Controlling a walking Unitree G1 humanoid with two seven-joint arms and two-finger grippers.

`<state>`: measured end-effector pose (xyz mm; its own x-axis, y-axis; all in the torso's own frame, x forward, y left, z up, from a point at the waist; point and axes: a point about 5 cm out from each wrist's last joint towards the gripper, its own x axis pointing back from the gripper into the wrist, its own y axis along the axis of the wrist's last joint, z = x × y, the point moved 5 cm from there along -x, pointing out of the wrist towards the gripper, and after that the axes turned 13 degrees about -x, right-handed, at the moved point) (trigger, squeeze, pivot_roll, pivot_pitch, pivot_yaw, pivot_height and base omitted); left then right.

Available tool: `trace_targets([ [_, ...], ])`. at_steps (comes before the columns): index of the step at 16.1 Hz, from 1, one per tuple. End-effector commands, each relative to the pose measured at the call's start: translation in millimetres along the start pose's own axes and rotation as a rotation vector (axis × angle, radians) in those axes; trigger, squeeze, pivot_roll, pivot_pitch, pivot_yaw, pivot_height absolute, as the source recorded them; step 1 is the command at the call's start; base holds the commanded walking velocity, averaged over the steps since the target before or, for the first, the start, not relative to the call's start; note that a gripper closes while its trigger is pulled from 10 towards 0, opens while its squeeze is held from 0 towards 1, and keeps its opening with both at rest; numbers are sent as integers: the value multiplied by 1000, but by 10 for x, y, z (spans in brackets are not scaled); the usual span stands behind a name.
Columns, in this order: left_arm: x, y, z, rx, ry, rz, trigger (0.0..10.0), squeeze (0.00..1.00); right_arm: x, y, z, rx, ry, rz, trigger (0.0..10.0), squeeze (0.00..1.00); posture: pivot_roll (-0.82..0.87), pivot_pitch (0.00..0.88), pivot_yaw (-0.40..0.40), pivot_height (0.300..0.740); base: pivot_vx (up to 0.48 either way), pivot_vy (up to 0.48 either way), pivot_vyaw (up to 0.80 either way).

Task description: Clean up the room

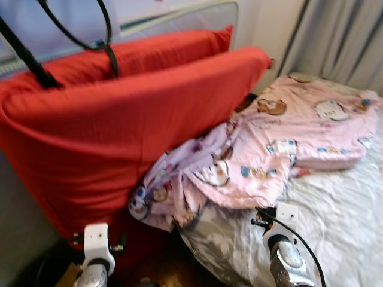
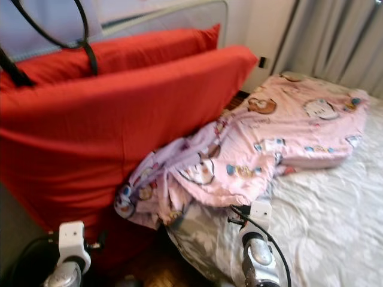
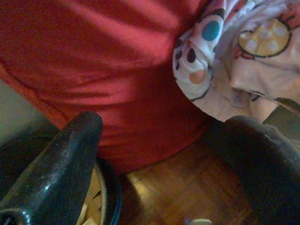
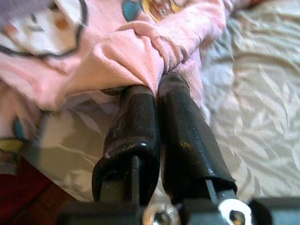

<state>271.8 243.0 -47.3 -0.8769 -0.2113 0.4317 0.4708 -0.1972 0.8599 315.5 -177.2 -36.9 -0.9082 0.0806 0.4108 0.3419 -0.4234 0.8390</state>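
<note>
A pink cartoon-print blanket [image 1: 287, 137] lies crumpled across the bed, one bunched end hanging off the bed's near corner against two big red cushions [image 1: 137, 119] standing on edge. My right gripper [image 4: 158, 86] is shut, its tips tucked under a fold of the blanket [image 4: 140, 51] above the white sheet; I cannot tell if cloth is pinched. My left gripper [image 3: 164, 126] is open, low by the foot of the red cushion [image 3: 93, 61] and the blanket's hanging end [image 3: 225, 56]. Both silver arms, left [image 1: 96, 251] and right [image 1: 286, 248], show at the bottom of the head views.
A white patterned sheet [image 1: 335, 221] covers the bed on the right. Grey curtains [image 1: 341, 36] hang behind it. Dark wooden floor [image 3: 187, 187] lies between cushions and bed. A dark-rimmed round container [image 3: 105, 201] sits beside my left fingers. Black straps [image 1: 108, 54] cross the cushions' top.
</note>
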Motion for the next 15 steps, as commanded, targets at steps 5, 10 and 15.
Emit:
trace_targets([
  [5,175,-541,-40,-44,-12,195,10000,0,1,35,94,23,53,-26,10000,0,62,0,-87,740,0,0,0],
  [10,359,-939,-174,-39,-50,387,10000,0,-46,114,131,28,46,-40,10000,0,48,0,-84,740,0,0,0],
  [15,318,-881,-219,-41,-70,369,10000,0,-48,125,108,33,33,-43,10000,0,49,0,-79,740,0,0,0],
])
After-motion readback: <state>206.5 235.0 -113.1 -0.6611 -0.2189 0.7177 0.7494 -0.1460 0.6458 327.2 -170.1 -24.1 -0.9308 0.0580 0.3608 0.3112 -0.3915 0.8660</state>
